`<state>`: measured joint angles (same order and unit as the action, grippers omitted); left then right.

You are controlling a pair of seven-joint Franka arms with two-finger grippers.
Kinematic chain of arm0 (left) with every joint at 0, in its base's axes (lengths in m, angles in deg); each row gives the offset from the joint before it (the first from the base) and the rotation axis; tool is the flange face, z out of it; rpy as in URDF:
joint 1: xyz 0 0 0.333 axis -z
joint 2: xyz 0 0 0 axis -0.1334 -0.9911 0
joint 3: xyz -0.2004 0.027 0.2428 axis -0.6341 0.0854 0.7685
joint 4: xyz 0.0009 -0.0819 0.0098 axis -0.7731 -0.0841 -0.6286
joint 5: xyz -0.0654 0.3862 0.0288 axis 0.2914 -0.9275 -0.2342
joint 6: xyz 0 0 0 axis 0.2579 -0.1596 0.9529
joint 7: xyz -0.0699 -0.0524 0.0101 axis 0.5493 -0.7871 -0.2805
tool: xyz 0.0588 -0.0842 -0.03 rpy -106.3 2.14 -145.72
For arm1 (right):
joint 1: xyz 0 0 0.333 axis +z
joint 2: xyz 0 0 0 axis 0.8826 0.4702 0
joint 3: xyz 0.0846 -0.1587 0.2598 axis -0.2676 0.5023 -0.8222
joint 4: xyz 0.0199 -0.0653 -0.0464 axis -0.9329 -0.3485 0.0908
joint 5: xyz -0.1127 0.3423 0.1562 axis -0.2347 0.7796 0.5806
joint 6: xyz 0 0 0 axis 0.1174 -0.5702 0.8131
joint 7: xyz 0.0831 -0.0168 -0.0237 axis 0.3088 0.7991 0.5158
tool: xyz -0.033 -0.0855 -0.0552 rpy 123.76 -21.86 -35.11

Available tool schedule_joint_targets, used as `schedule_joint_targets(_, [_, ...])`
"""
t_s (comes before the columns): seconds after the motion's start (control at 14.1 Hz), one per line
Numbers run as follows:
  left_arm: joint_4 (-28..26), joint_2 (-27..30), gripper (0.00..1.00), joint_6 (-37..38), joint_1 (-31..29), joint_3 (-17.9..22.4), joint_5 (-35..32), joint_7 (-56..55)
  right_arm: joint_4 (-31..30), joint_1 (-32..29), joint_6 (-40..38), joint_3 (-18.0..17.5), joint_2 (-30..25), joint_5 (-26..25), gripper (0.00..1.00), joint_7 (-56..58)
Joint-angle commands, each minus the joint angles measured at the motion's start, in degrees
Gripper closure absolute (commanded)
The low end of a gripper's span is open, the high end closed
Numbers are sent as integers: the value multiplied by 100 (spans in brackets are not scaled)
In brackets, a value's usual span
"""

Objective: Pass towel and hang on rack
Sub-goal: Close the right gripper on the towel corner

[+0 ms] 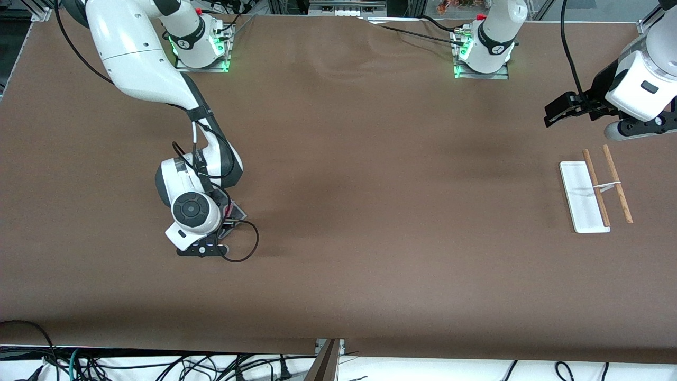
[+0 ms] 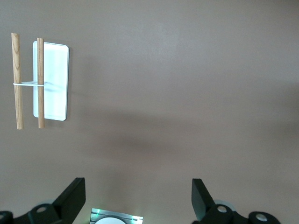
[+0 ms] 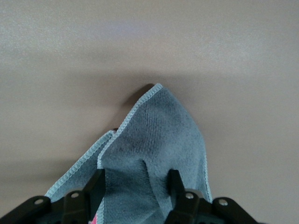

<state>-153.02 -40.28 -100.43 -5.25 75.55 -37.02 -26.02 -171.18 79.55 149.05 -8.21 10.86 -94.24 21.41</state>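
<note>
Brown surface under even light

Matte brown covering [image 1: 370, 185]; black cables [image 1: 158, 365] along its camera-side edge; soft shadows mid-surface

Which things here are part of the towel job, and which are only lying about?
Part of the job:
- towel, between the part-open fingers of the right gripper low over the table
- rack, toward the left arm's end
- left gripper, open, waiting in the air by the rack

Only lying about:
- nothing else on the brown table

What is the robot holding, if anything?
The right end effector is part open over the towel, holding nothing yet, low over the table. The left end effector is open, holding nothing, near the rack.
</note>
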Motion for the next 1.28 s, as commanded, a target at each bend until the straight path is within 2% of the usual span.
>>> schedule_joint_targets(0.0, [166,-73,0,27,14,36,146,19,57,16,-125,0,-90,-115,5,-84])
schedule_joint_targets(0.07, [166,-73,0,27,14,36,155,10,118,-2,-108,18,-90,-115,0,-14])
schedule_joint_targets(0.36, [166,-82,0,19,-13,45,216,10,233,7,-90,203,-125,-80,0,277])
schedule_joint_targets(0.57, [166,-82,0,19,-22,45,225,10,181,156,-186,123,-125,-36,0,-239])
schedule_joint_targets(0.71, [166,-82,0,19,-22,45,225,10,198,279,-528,106,-134,-36,0,-548])
schedule_joint_targets(0.93, [166,-82,0,27,-13,36,225,-25,198,533,-1230,71,-231,-45,0,-1669])
schedule_joint_targets(1.21, [157,-65,0,71,31,36,225,-34,207,604,-1882,-157,-380,-36,0,-3481])
